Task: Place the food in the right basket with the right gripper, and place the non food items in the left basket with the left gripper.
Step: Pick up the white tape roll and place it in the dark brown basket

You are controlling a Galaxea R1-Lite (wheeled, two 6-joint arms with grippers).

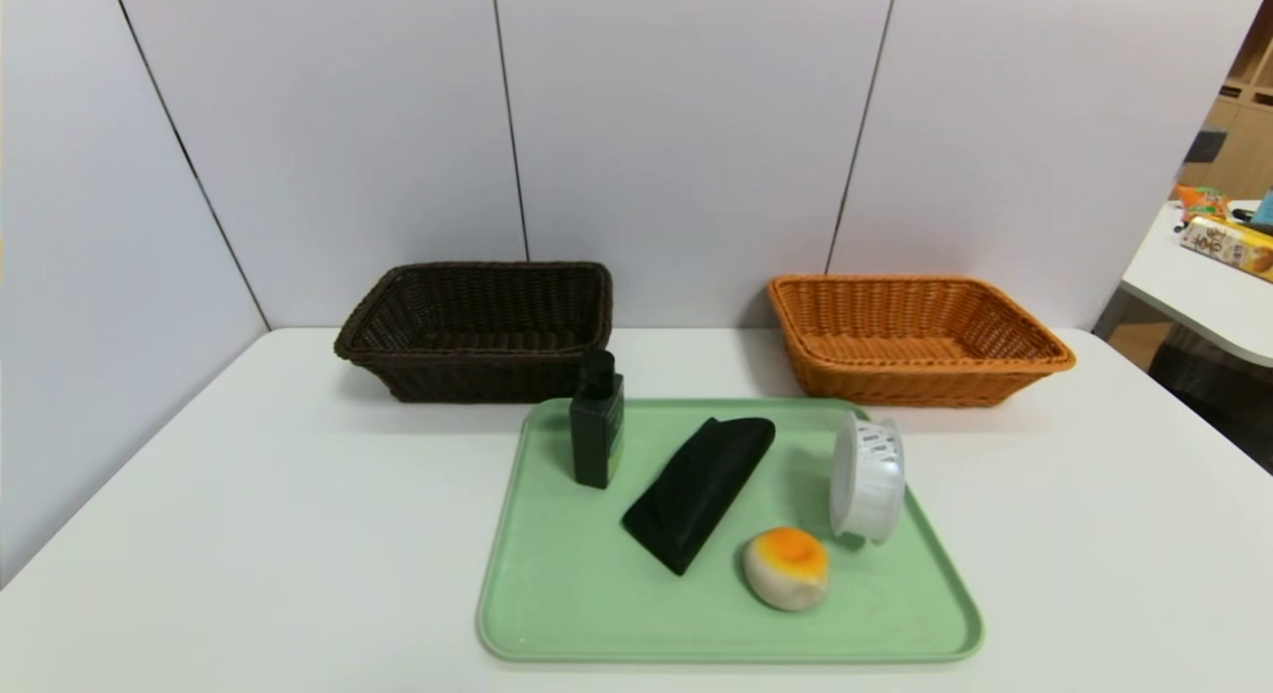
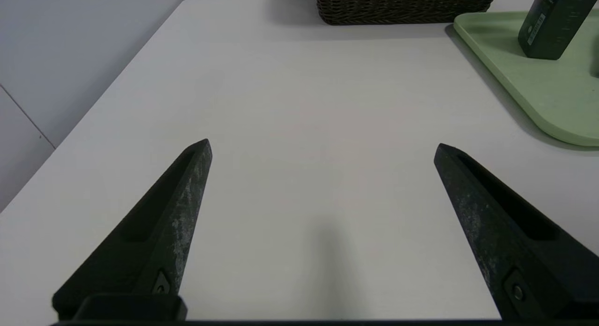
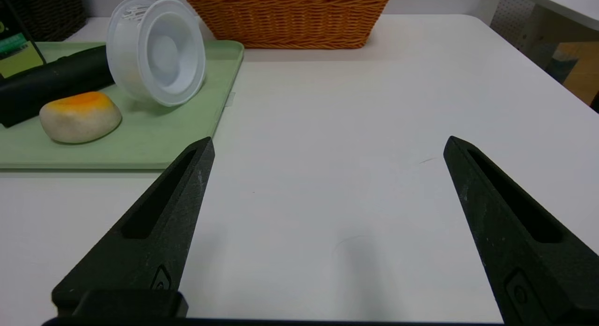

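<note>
Tray (image 1: pixel 557 613): pale green, on the table
Table (image 1: pixel 249 534): white
Side table (image 1: pixel 1193 285): far right (snack packets on it)

The head view is showing neither arm; the dark brown basket (image 2: pixel 402 7) is running off the top edge of the left wrist view, only its lower wall showing; the dark green bottle (image 2: pixel 552 24) is being cut there at cap and shoulder, its side print too small to read; the black wedge block (image 3: pixel 51 90) and the bottle's label are slipping past the right wrist view's edge; the white plastic tub is bearing print too fine to read.
</note>
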